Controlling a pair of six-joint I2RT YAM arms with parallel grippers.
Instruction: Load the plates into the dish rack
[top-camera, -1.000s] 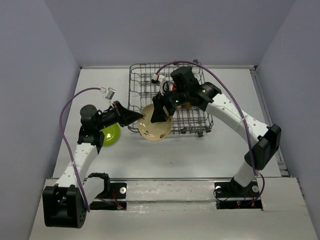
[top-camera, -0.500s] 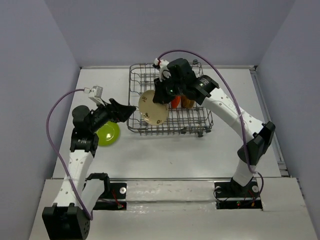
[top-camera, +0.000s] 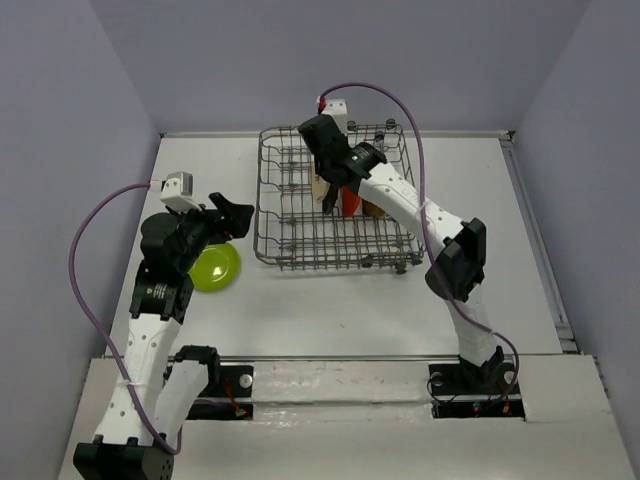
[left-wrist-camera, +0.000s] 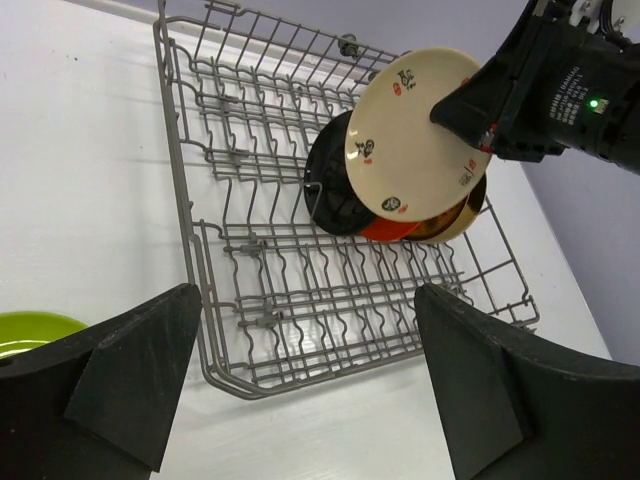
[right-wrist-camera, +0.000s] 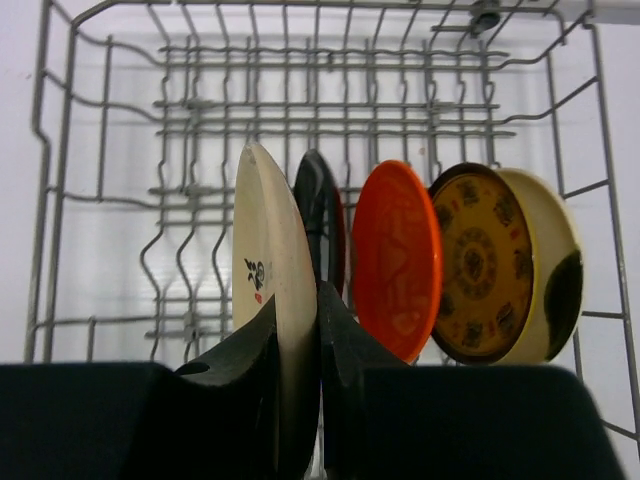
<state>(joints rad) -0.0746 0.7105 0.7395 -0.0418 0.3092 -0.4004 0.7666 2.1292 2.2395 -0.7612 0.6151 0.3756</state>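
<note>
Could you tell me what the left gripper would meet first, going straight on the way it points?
Probably the cream plate or the right gripper: the open left gripper faces them with nothing between, though depth is unclear.

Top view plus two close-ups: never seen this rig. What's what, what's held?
Two robot arms stand on a table. The top view looks down from behind them; each close-up comes from a wrist camera, the dark wedges being that arm's own fingers. The right gripper is shut on a cream plate, on edge at the dish rack, beside the black plate, orange-red plate, patterned brown plate and another cream plate standing inside. The left gripper is open, empty, near a lime green plate on the table.
</note>
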